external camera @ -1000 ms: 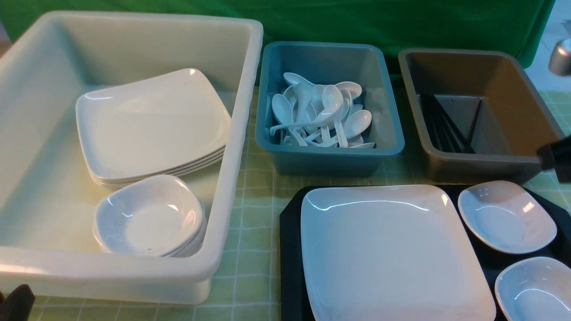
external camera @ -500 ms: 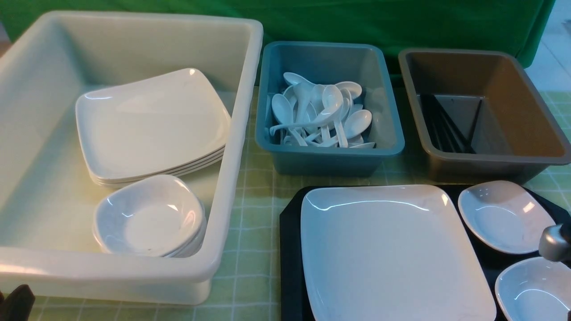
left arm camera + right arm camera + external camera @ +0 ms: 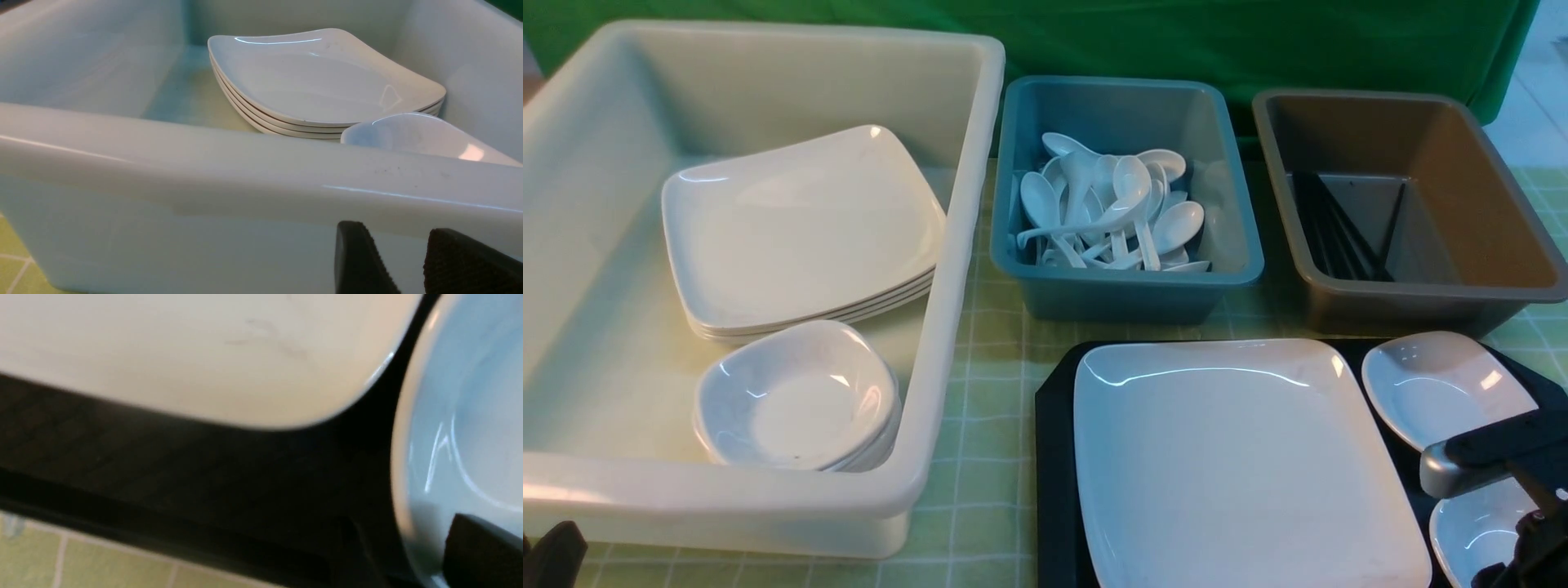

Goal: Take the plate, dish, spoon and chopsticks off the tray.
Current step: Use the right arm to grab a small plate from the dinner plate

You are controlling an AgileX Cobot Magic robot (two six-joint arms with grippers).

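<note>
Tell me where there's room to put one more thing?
The white bin has bare floor left of its plate stack and dish stack. Tablecloth shows between that bin and the tray. The brown bin has bare floor beside its chopsticks. Crowded: the blue bin of spoons, and the tray.

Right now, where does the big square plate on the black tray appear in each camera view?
Front view: the plate lies low, right of centre, on the black tray.
Left wrist view: absent; only stacked plates in the white bin.
Right wrist view: its rounded corner, beside a small dish.
Shared landmark: the green checked tablecloth.
</note>
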